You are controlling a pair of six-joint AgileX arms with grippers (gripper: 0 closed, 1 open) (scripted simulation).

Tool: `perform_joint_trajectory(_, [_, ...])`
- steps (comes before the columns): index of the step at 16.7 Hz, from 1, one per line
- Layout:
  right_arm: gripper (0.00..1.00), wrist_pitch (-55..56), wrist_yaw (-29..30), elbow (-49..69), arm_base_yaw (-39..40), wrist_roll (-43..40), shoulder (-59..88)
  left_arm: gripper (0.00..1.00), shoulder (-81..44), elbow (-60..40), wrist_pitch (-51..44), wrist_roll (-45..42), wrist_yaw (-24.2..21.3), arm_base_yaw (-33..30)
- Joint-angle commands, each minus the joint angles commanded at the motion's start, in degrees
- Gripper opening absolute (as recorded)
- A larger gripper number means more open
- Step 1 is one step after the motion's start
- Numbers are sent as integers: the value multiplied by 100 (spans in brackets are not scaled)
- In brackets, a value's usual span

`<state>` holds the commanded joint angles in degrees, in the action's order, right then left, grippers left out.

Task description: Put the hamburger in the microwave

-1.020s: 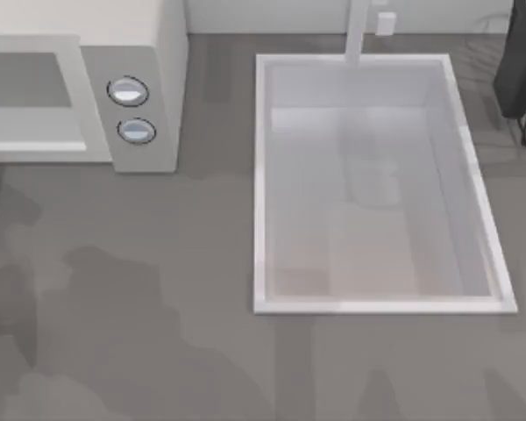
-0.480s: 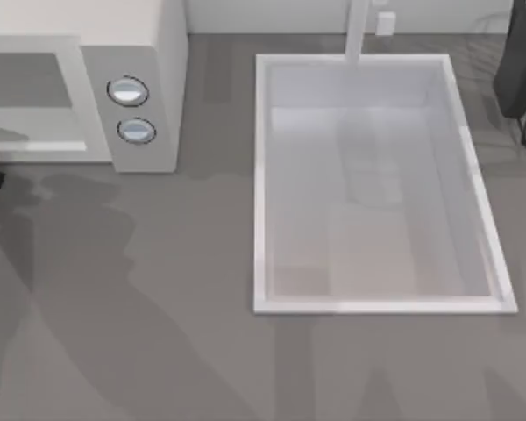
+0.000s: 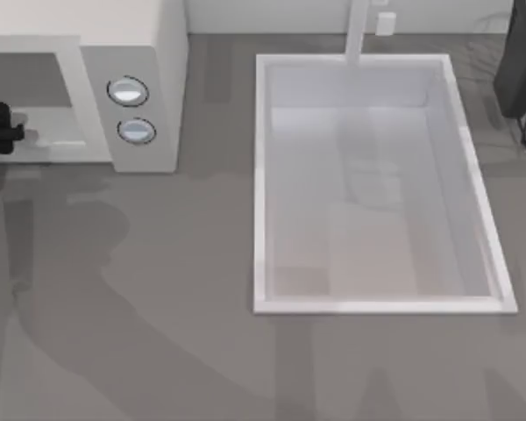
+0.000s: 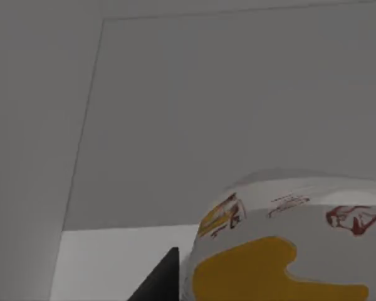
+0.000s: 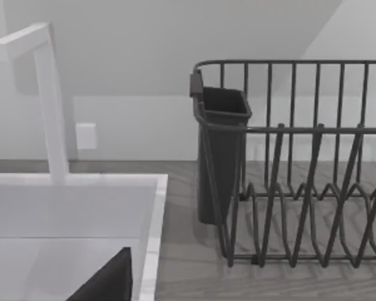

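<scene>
A: At the counter's far left corner, the left gripper [image 3: 0,124] sits at the mouth of the microwave [image 3: 149,53], level with its open cavity. Status of the payload?

B: The left wrist view shows the hamburger [image 4: 282,244] directly ahead of the camera, a pale wrapped round with yellow and red markings, with the cavity's rear wall behind it. The hamburger appears carried at the gripper, though the fingers are mostly hidden, so whether they are clenched on it or released cannot be told.

A: Progress?

B: Judged late stage. Transport to the microwave appears done; what remains is setting the hamburger on the cavity floor, letting go, and backing the arm out.

A: Right arm?

B: Parked at the far right, beside the dish rack [image 5: 301,169] and past the sink [image 3: 373,66]. Its finger state cannot be told.
</scene>
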<state>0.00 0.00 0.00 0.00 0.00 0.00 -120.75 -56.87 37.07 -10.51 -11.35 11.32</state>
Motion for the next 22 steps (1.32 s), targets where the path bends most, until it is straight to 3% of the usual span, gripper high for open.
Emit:
perform_joint_trajectory(5, [100,0,0,0,0,0,0,0,-229,137,976,538,-89,-58])
perform_joint_trajectory(13, [100,0,0,0,0,0,0,0,-398,-85,812,534,-62,-63])
perform_joint_trajectory(17, [100,0,0,0,0,0,0,0,-1071,-1167,309,574,7,-166])
perform_joint_trajectory(22, [100,0,0,0,0,0,0,0,-2069,-3328,-366,630,98,-283])
